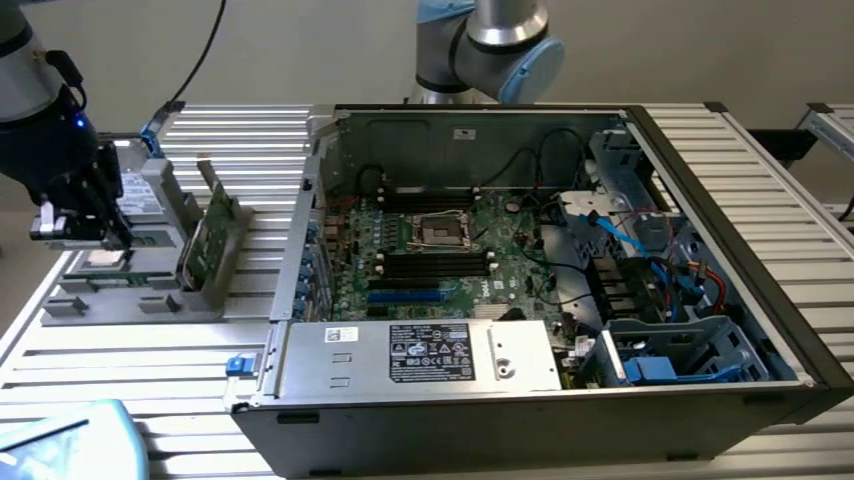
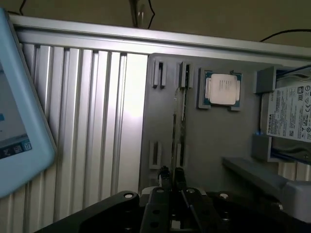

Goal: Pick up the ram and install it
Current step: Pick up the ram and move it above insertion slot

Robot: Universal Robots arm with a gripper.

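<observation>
The ram [image 2: 178, 116] is a thin stick seen edge-on, lifted clear of the slots of a grey holder [image 2: 209, 141]. My gripper [image 2: 172, 174] sits at its near end, fingers close together on either side of the stick, shut on it. In the exterior view my gripper [image 1: 120, 242] hangs low over the holder [image 1: 107, 300] at the far left of that view, and the ram sticks out from its fingers. The open computer case [image 1: 747, 200] lies in the middle, with the motherboard's long black memory slots [image 1: 424, 262] facing up.
A processor chip [image 2: 222, 90] lies in the holder beside the slots, and a hard drive [image 2: 291, 116] beyond it. A broader green card [image 1: 203, 235] stands upright between holder and case. A light-blue tablet [image 1: 60, 445] lies at the front corner. A power supply box [image 1: 427, 355] fills the case's front.
</observation>
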